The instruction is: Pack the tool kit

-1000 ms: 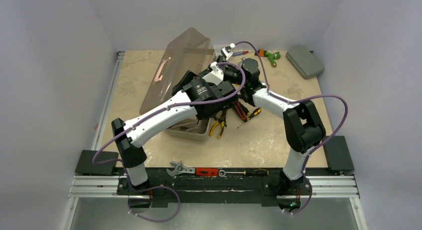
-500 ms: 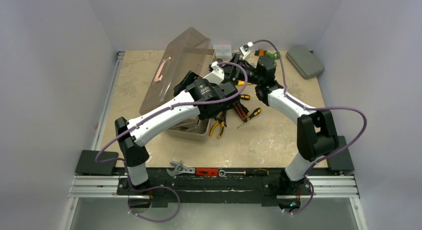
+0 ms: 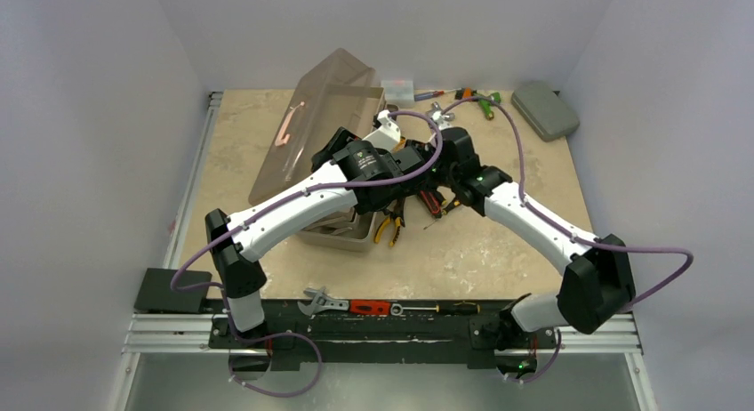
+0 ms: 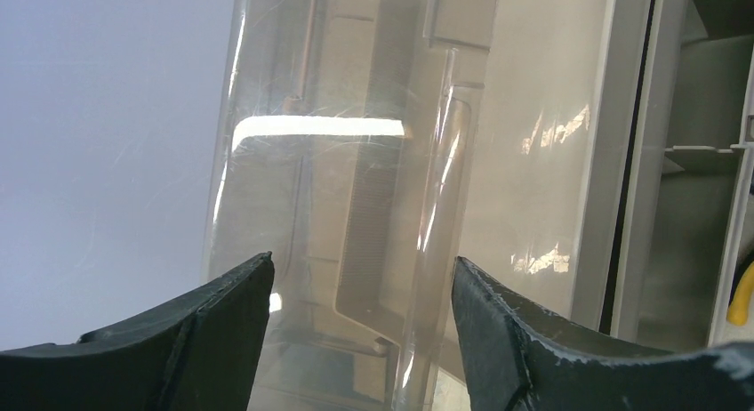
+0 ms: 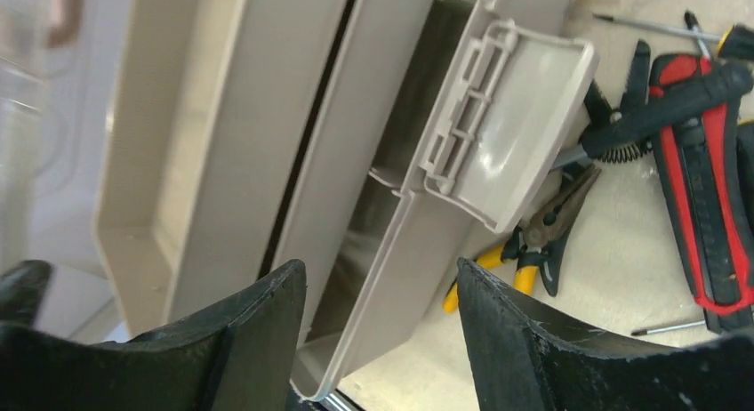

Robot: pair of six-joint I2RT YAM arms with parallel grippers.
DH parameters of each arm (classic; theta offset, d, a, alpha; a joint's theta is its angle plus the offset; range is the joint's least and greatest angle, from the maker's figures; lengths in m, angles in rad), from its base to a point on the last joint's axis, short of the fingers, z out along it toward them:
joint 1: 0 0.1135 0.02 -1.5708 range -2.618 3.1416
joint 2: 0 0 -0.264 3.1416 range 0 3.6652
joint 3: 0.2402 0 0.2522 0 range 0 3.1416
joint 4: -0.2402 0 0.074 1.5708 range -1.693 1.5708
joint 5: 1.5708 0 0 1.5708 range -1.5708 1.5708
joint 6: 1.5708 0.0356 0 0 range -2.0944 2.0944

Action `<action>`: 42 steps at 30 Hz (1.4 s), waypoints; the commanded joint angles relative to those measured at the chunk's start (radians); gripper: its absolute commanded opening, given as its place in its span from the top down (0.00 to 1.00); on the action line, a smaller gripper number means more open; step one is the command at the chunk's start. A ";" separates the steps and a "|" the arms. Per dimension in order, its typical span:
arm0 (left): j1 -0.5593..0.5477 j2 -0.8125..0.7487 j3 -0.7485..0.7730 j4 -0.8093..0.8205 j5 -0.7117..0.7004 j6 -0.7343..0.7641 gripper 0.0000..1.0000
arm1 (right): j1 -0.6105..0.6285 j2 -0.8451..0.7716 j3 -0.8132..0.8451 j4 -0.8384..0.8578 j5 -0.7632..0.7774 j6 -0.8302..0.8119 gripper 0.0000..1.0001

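The tan toolbox stands open at the table's left-centre, its smoky translucent lid (image 3: 331,95) raised, with a pink handle (image 3: 286,126). My left gripper (image 4: 360,264) is open and empty, close to the inside of the lid (image 4: 356,162). My right gripper (image 5: 382,269) is open and empty, above the near right wall of the box's base (image 5: 418,242) and its open latch flap (image 5: 516,135). Yellow-handled pliers (image 5: 525,251), a red-and-black tool (image 5: 702,206) and a black-handled screwdriver (image 5: 667,104) lie on the table right of the box. The pliers also show in the top view (image 3: 389,224).
A flat grey case (image 3: 544,108) lies at the back right. A small clear box (image 3: 397,88) and a green-and-orange tool (image 3: 480,100) lie at the back. A wrench (image 3: 320,302), a red tool (image 3: 369,307) and a screwdriver (image 3: 436,308) lie on the front rail.
My right arm has swung from the back of the table towards the toolbox, its elbow dropping to the right. My left arm has hardly moved.
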 commanded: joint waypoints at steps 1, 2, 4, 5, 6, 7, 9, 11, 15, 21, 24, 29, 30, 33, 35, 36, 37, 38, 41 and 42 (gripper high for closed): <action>0.004 -0.038 0.013 -0.101 -0.064 0.020 0.31 | 0.079 0.025 -0.005 -0.059 0.141 -0.027 0.39; 0.003 -0.037 0.012 -0.102 -0.064 0.018 0.31 | 0.102 0.039 0.001 -0.059 0.141 -0.025 0.39; 0.002 -0.039 0.010 -0.106 -0.064 0.012 0.32 | 0.129 0.075 0.012 -0.055 0.146 -0.021 0.39; 0.003 -0.040 0.007 -0.111 -0.064 0.009 0.33 | 0.138 0.087 0.015 -0.054 0.148 -0.018 0.40; 0.003 -0.041 0.002 -0.113 -0.067 0.007 0.34 | 0.145 0.099 0.016 -0.050 0.151 -0.017 0.40; 0.003 -0.043 -0.003 -0.116 -0.071 0.005 0.35 | 0.151 0.108 0.018 -0.049 0.157 -0.016 0.41; 0.003 -0.047 -0.017 -0.118 -0.081 0.002 0.39 | 0.162 0.122 0.013 -0.037 0.182 -0.011 0.42; 0.003 -0.052 -0.028 -0.123 -0.094 -0.004 0.42 | 0.166 0.139 0.004 -0.024 0.185 -0.002 0.44; 0.003 -0.058 -0.040 -0.133 -0.115 -0.013 0.48 | 0.173 0.166 0.000 -0.011 0.184 0.000 0.49; 0.009 -0.050 -0.060 -0.171 -0.175 -0.034 0.54 | 0.173 0.169 -0.007 0.004 0.182 -0.012 0.70; 0.028 -0.039 -0.060 -0.234 -0.207 -0.092 0.57 | 0.172 0.177 -0.008 0.016 0.155 -0.008 0.77; 0.103 -0.069 -0.110 -0.238 -0.224 -0.127 0.64 | 0.173 0.179 -0.008 0.013 0.158 -0.007 0.99; 0.116 -0.078 -0.119 -0.238 -0.224 -0.134 0.66 | 0.173 0.175 -0.010 0.013 0.162 -0.007 1.00; 0.157 -0.102 -0.139 -0.231 -0.223 -0.141 0.82 | 0.173 0.166 -0.015 0.014 0.166 -0.005 1.00; 0.192 -0.117 -0.156 -0.217 -0.218 -0.139 1.00 | 0.172 0.161 -0.017 0.014 0.164 -0.005 1.00; 0.217 -0.125 -0.165 -0.210 -0.212 -0.139 1.00 | 0.173 0.158 -0.017 0.014 0.161 -0.005 1.00; 0.248 -0.136 -0.176 -0.196 -0.203 -0.133 1.00 | 0.173 0.156 -0.019 0.014 0.159 -0.003 1.00; 0.279 -0.157 -0.189 -0.170 -0.189 -0.114 1.00 | 0.172 0.151 -0.020 0.016 0.155 -0.003 1.00; 0.388 -0.251 -0.278 0.041 -0.088 0.065 1.00 | 0.172 0.142 -0.025 0.020 0.148 -0.002 1.00; 0.424 -0.295 -0.323 0.146 -0.022 0.151 1.00 | 0.173 0.138 -0.027 0.021 0.148 -0.001 1.00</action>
